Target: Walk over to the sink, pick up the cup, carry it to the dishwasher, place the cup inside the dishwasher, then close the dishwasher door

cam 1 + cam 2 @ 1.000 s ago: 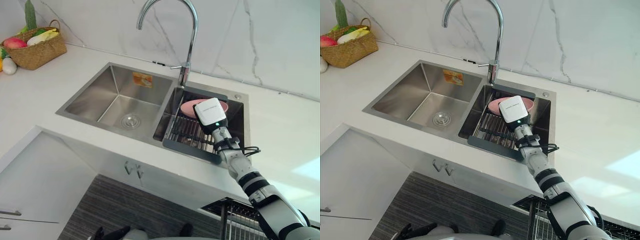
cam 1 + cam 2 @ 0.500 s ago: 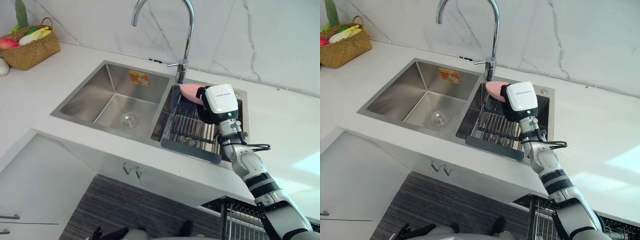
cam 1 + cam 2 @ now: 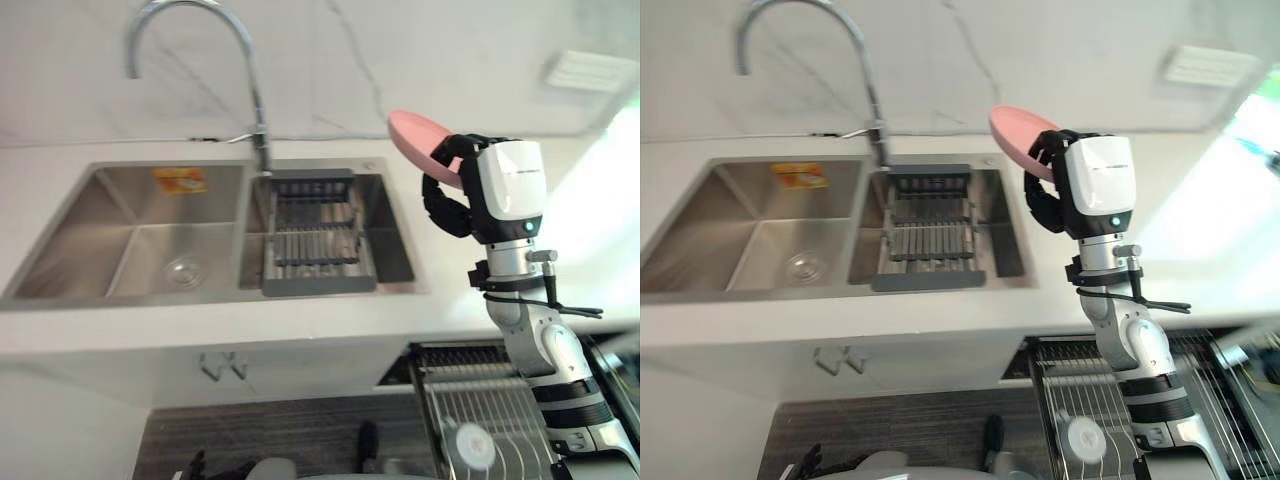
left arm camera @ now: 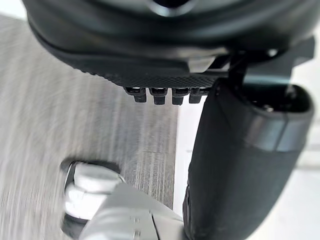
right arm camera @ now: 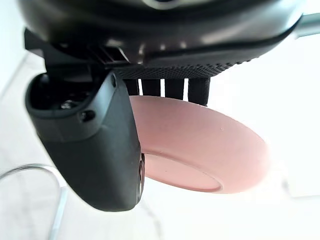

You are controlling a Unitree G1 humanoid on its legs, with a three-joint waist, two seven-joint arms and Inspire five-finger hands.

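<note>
Sink basin (image 3: 398, 250) holds a rack (image 3: 315, 235); right hand (image 3: 448, 205) grips pink dish (image 3: 418, 135).

Both eyes are looking down on the sink (image 3: 130, 240); wrist cameras are hugging left robot hand (image 4: 240, 165), right robot hand (image 5: 90, 145).

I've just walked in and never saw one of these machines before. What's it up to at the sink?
The robot's right hand has its fingers curled round a pink bowl, holding it in the air over the countertop, to the right of the sink. The dishwasher rack stands pulled out below the counter, under that arm. The left hand hangs idle above the floor.
</note>
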